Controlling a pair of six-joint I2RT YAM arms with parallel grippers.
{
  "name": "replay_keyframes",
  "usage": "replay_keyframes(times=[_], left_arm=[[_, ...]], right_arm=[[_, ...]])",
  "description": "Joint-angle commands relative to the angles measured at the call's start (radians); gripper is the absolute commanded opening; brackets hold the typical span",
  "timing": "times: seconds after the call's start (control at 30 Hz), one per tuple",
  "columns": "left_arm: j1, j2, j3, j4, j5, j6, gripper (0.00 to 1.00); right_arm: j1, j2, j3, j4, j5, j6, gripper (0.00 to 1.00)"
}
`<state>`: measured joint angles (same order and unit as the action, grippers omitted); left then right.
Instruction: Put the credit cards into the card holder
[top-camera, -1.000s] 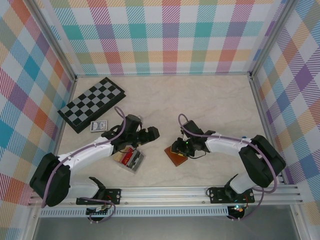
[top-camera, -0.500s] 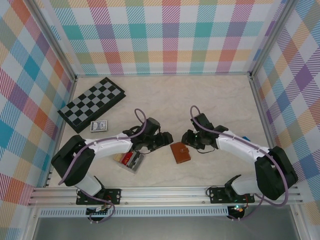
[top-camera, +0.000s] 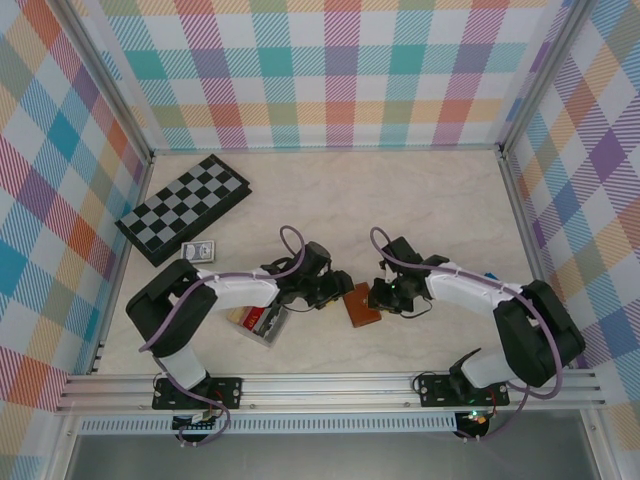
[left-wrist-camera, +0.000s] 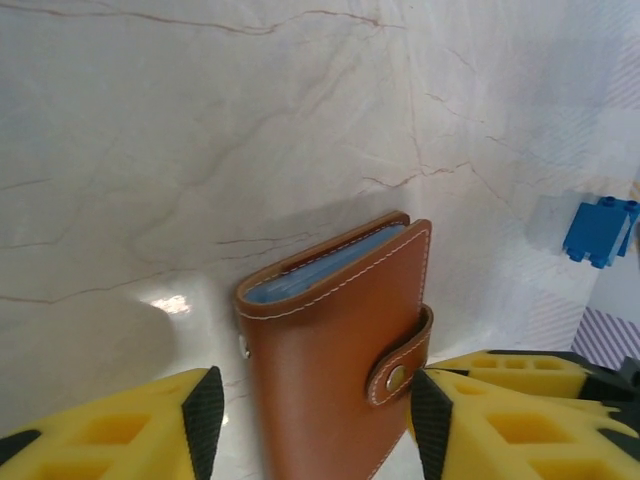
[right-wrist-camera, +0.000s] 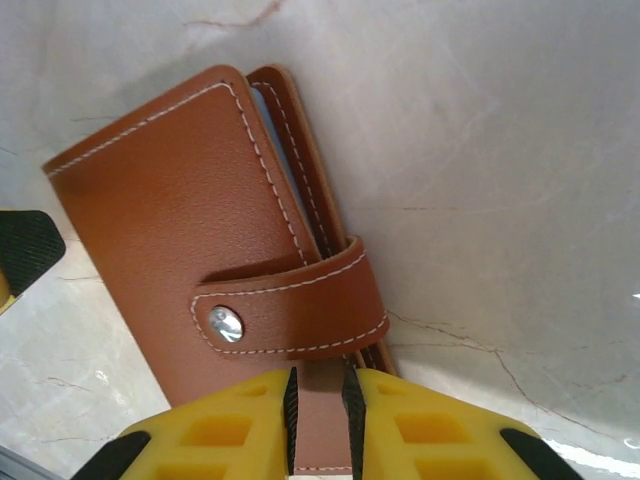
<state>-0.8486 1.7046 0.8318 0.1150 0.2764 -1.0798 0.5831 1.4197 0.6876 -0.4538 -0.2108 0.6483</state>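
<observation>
Between the parted jaws of the left tool (left-wrist-camera: 315, 400) sat the card holder (left-wrist-camera: 335, 340), snap shut; the right tool (right-wrist-camera: 320, 405) was over its cover by the tab. The tab likely wanted lifting against a firm pinch.

Reddish-brown leather card holder (top-camera: 361, 304), snap tab fastened, credit cards (top-camera: 262, 318) in clear tray (top-camera: 276, 332) nearby

Lab test booth; plaid walls (top-camera: 340, 70); aluminium frame rail (top-camera: 330, 385).

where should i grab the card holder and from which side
Probably pinch the card holder across its two long edges, coming from above near the snapped tab. It is closed, slim and narrow enough that the left pincer straddles it with fingers on both sides.
</observation>
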Motion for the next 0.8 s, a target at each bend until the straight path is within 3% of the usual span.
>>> replay_keyframes(times=[0.0,0.2,0.6,0.77], left_arm=[[-0.02,0.033,0.004,0.045,0.031,-0.015,0.52],[-0.024,0.066,0.003,0.103,0.05,-0.032,0.48],[-0.027,0.047,-0.011,0.178,0.051,-0.026,0.2],[-0.026,0.035,-0.008,0.162,0.041,0.0,0.14]], right_arm=[[0.0,0.018,-0.017,0.018,-0.019,-0.003,0.22],[0.0,0.02,-0.046,0.038,-0.016,0.039,0.22],[-0.001,0.002,-0.038,0.018,0.023,0.06,0.24],[-0.001,-0.06,0.009,-0.036,0.072,0.024,0.27]])
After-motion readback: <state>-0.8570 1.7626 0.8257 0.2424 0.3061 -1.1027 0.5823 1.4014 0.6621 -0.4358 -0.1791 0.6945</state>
